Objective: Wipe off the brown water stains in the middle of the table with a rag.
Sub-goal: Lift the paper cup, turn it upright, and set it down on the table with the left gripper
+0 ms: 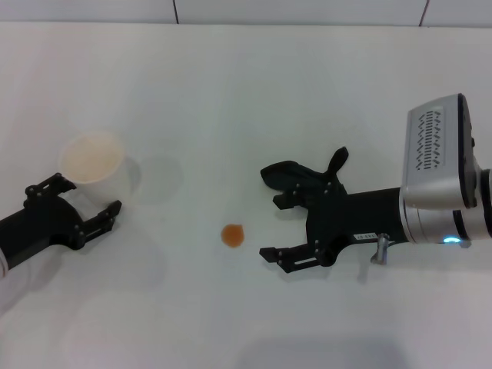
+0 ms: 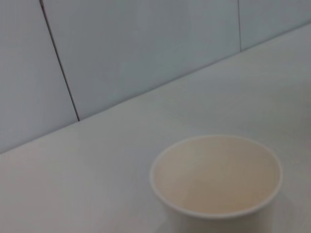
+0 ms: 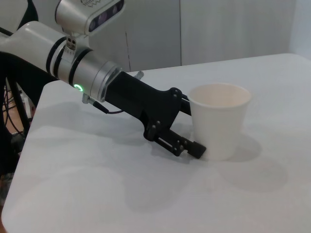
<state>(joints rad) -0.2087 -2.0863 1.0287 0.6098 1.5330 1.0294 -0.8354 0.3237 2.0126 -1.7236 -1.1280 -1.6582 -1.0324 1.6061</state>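
- The brown water stain (image 1: pixel 232 235) is a small round orange-brown spot lying near the middle of the white worktop (image 1: pixel 231 100).
- The right tool (image 1: pixel 273 227) reaches in from the robot's right, low over the worktop, with its black fingers spread wide apart; its tips stop just beside the stain, on the stain's right, not touching it.
- A dark, soft-looking piece (image 1: pixel 296 174) lies against the far finger of the right tool; whether this is the rag cannot be told from the head view.
- The left tool (image 1: pixel 83 206) sits at the robot's left side of the worktop, its fingers apart and set on either side of a pale cup (image 1: pixel 92 161), close against its wall; whether they press on it cannot be told.
- The cup stands upright and well apart from the stain, with an open mouth and a pale inside.
- In the right wrist view the left tool (image 3: pixel 190 127) lies against the cup (image 3: pixel 219 119).
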